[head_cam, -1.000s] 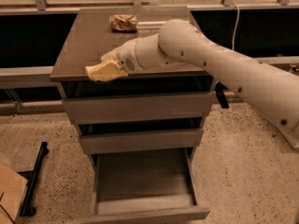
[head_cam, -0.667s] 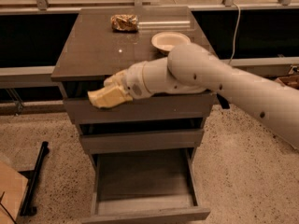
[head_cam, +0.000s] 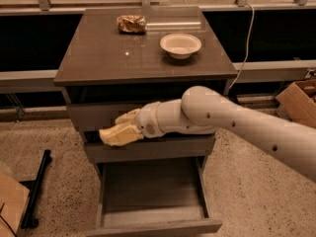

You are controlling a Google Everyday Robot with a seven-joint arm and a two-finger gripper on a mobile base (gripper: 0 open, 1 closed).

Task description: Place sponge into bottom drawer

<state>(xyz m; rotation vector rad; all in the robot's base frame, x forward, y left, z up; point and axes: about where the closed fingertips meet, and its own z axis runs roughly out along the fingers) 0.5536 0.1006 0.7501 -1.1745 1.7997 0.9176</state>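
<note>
We judge the carrying step to be in hand. The gripper (head_cam: 124, 127) hangs above the open bottom drawer (head_cam: 150, 191), toward its left rear. Its fingers (head_cam: 127, 117) are clamped on the sponge (head_cam: 117, 135), which sits well above the drawer floor and touches nothing else. The next move, in our judgement, calls for lowering into the drawer, then parting the fingers. The bowl (head_cam: 180, 44) and wrapper (head_cam: 131, 23) lie on the bench (head_cam: 108, 58), above the drawer.
</note>
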